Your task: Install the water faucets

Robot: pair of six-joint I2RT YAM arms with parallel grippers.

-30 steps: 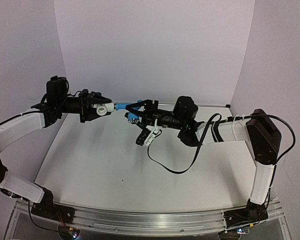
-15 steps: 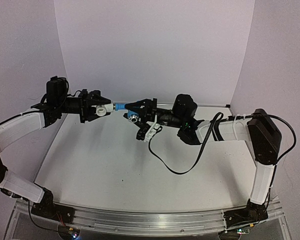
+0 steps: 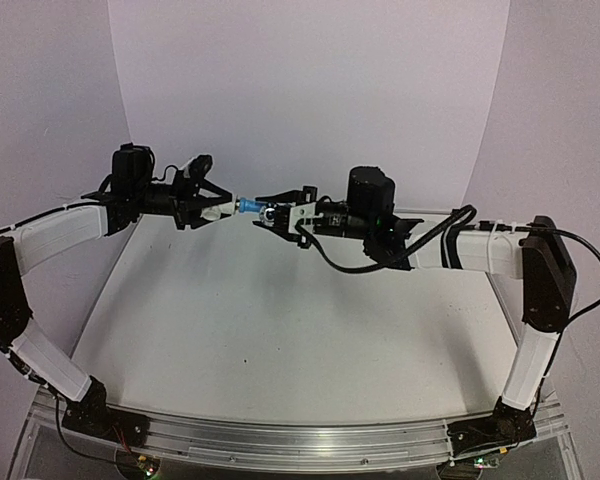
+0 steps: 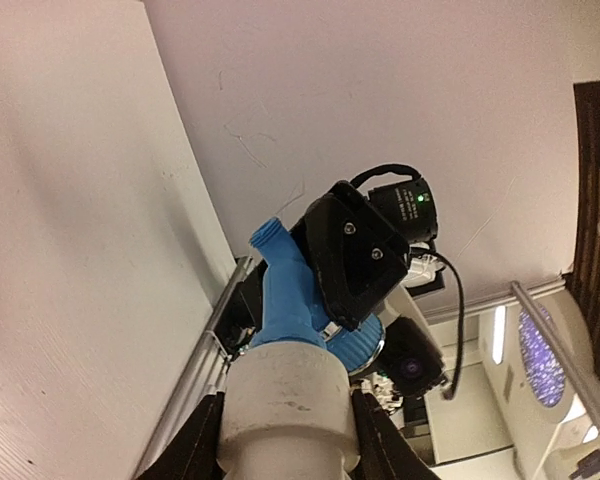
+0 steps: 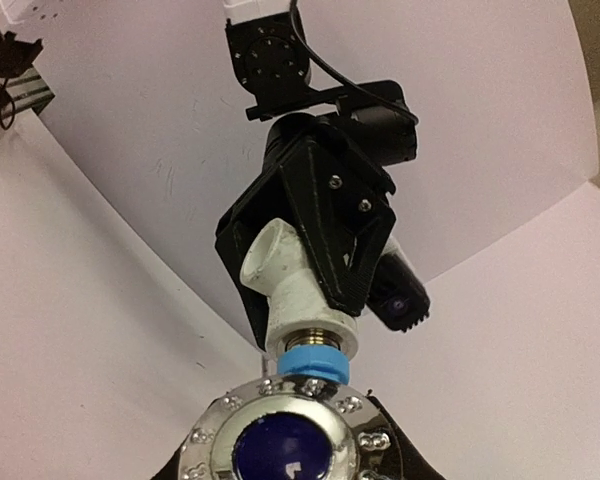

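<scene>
The water faucets are joined in mid-air above the back of the table. The white fitting (image 3: 218, 211) (image 4: 285, 400) (image 5: 298, 285) is an elbow piece with my left gripper (image 3: 210, 207) (image 4: 285, 440) shut on it. A brass thread shows at its mouth. The light-blue tap body (image 3: 248, 207) (image 4: 288, 290) (image 5: 315, 362) sits in that mouth. Its chrome, blue-centred knob (image 5: 285, 440) faces the right wrist camera. My right gripper (image 3: 280, 214) (image 5: 285, 455) is shut on the tap, with a finger on each side of the knob.
The white table (image 3: 280, 330) lies well below both grippers, with lilac walls (image 3: 310, 90) behind and beside it. A black cable (image 3: 332, 262) loops under the right arm. An aluminium rail (image 3: 300, 435) runs along the near edge.
Both arms have shifted a little. The right wrist has rolled and its jaws have narrowed onto the tap. The left gripper has kept hold of the white fitting.
</scene>
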